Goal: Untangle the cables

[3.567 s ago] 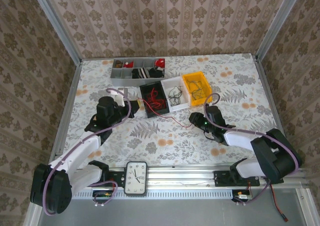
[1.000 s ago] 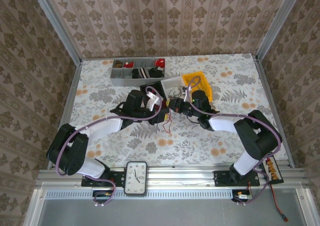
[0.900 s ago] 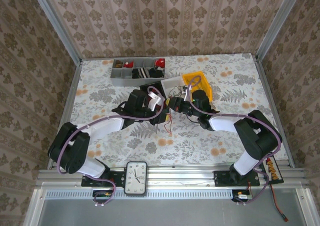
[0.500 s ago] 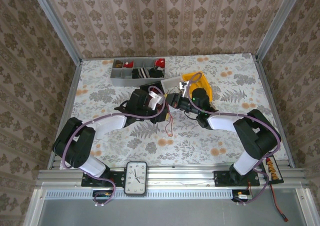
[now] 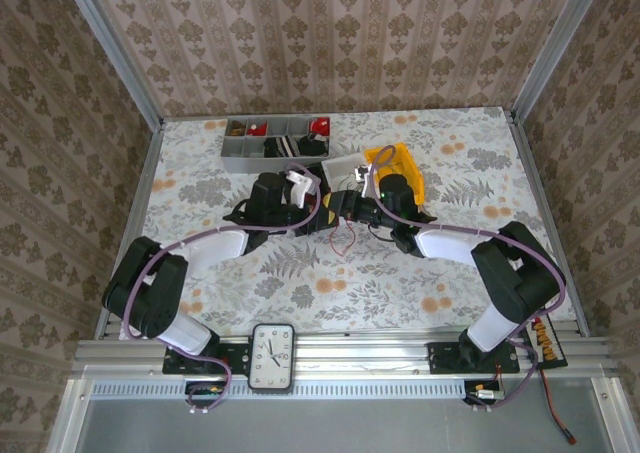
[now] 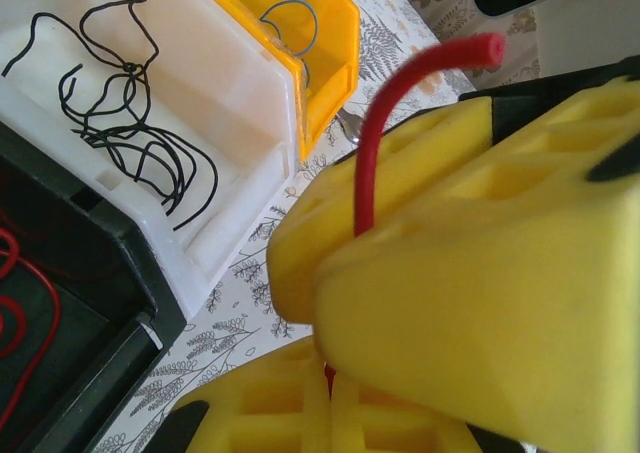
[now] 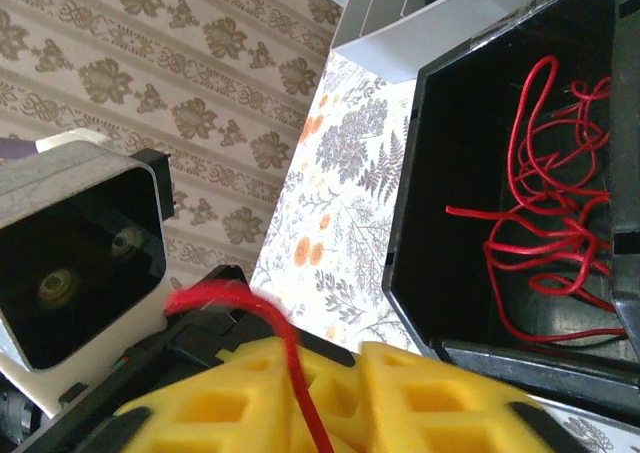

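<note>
**Colours and patterns.** The counter bore grey fern and leaf prints with orange blossoms on white. The walls carried beige damask wallpaper. At upper left of the left wrist view, black cables lay in a white bin beside a yellow bin. In the right wrist view, red cables lay in a black bin. The gridded pads were yellow, and the cable between them was red.

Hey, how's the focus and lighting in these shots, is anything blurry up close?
Top external view: even light, soft shadows, table sharp. Left wrist view: near yellow pads soft, black wires beyond crisp. Right wrist view: red cable tip by the lens blurred, red clump in the black bin sharp.
</note>
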`<state>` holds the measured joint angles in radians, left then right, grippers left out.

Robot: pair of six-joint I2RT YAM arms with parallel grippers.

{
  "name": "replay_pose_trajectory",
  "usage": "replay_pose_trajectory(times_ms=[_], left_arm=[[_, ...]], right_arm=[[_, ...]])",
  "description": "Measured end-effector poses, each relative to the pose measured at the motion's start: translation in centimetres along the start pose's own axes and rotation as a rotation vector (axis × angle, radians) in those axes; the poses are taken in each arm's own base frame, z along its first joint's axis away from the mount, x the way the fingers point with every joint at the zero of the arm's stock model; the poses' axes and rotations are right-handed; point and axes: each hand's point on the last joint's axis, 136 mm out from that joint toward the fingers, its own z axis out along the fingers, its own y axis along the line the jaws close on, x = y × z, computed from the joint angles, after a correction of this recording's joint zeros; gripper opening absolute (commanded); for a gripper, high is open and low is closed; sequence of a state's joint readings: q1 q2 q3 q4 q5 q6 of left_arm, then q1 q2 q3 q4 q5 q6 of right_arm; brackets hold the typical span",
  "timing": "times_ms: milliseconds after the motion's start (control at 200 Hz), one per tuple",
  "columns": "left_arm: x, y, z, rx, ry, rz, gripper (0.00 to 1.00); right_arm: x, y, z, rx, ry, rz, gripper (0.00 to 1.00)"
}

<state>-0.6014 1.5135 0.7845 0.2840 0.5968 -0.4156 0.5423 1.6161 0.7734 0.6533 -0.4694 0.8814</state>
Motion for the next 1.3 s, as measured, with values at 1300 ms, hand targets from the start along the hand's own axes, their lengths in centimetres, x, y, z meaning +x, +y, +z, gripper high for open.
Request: replay_pose_trajectory(times_ms=[1300], left_arm=[[-2.6,2.7,-2.5,-0.176,-0.142,0.028,0.00]], right_arm=[[8.1,1.6,-5.1,0.020,0.360,-0.159,0.04]])
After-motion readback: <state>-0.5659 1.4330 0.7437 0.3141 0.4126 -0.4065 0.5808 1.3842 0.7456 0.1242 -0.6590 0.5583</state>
